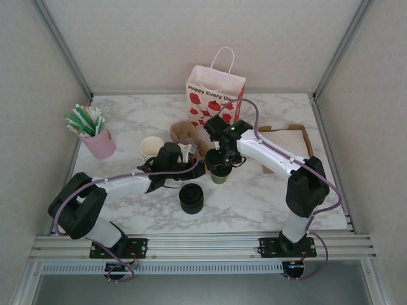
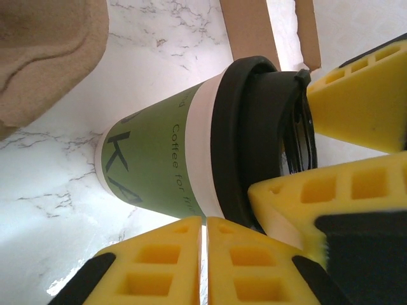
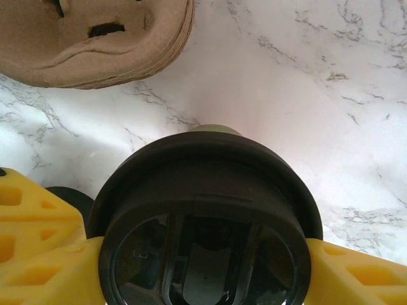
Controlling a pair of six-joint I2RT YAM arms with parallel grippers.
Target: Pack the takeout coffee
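Leftmost, a pink cup of straws (image 1: 96, 141) stands at the far left of the marble table (image 1: 254, 197), with a stack of white paper cups (image 1: 151, 147) to its right. The left gripper (image 2: 205, 223) reaches in from the left. Its yellow fingers (image 2: 152, 267) are pressed together with nothing between them, and their tips lie just beside the green wall of the takeout coffee (image 2: 159, 165). Whether they touch it cannot be told. A squat stack of black lids (image 1: 191, 198) sits nearer, apart from both arms. Brown pulp cup carriers (image 1: 184, 132) lie just beyond the left gripper.

The takeout coffee stands upright about mid-table, to the right of the carriers and nearer than the red-printed paper bag (image 1: 216, 95) at the far edge. The right gripper (image 3: 203, 273) comes down over it, and its fingers (image 3: 38, 260) clamp the round black lid (image 3: 203, 184) from both sides. Farther right, a flat piece of brown cardboard (image 1: 289, 143) lies on the table.
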